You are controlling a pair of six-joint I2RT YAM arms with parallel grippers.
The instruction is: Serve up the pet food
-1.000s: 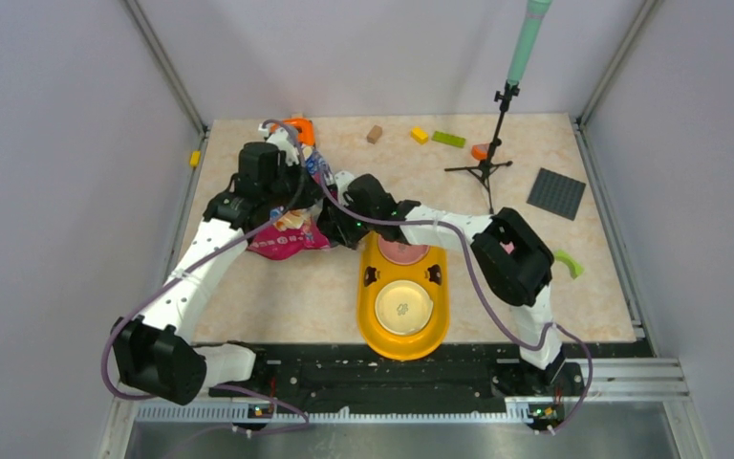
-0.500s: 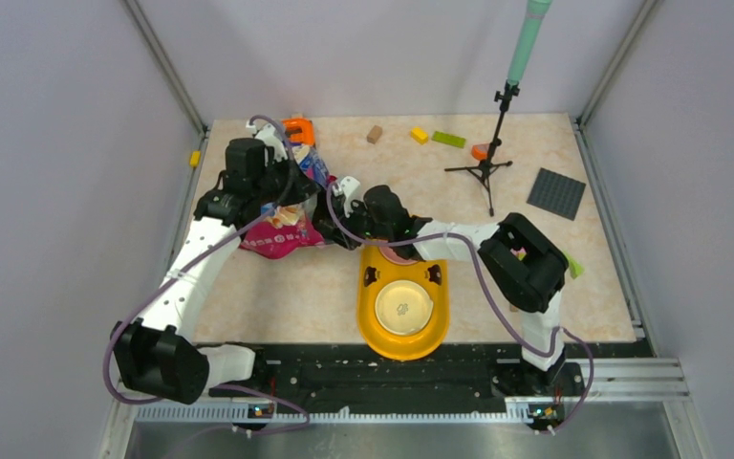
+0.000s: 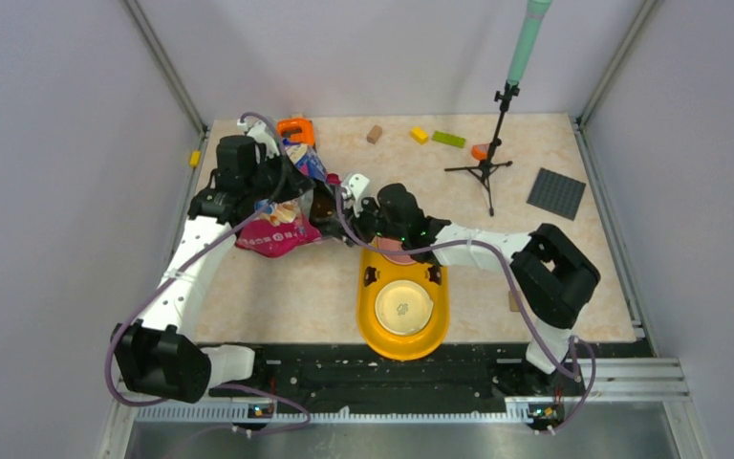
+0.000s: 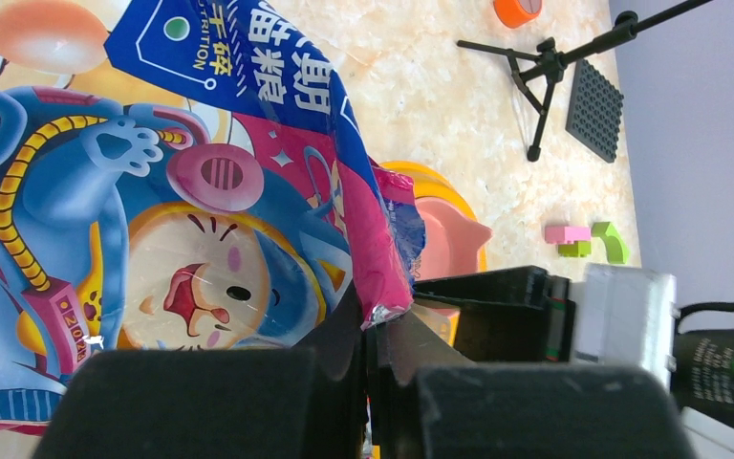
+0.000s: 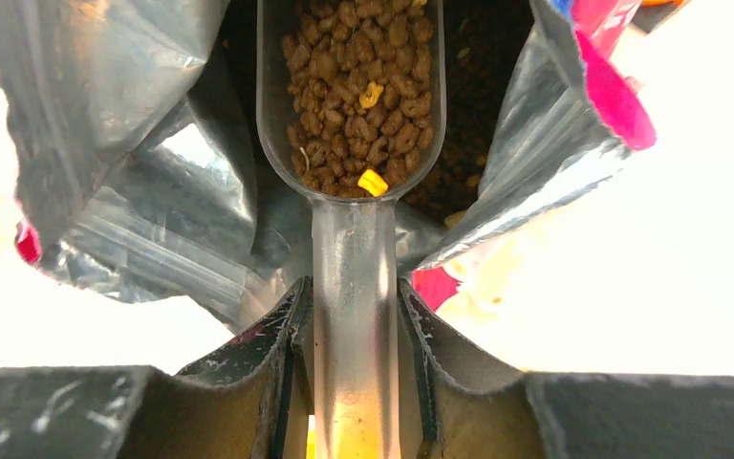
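Observation:
The magenta-and-blue cat food bag lies left of the yellow feeder, its mouth lifted. My left gripper is shut on the bag's torn magenta edge and holds it up. My right gripper is shut on the handle of a clear scoop. The scoop's bowl sits inside the silver-lined bag mouth, heaped with pet food: small brown kibble with a few yellow bits. More kibble lies in the bag beneath it. From above, the scoop shows dark at the bag mouth, just beyond the feeder's pink bowl.
The feeder's near bowl is cream-coloured. Along the back stand an orange object, a brown block, a yellow brick, a green brick and a tripod with a mint stick. A grey baseplate lies at the right.
The left gripper has drawn the bag's mouth back and to the left. The right gripper has risen with the scoop, and its elbow has swung right and nearer.

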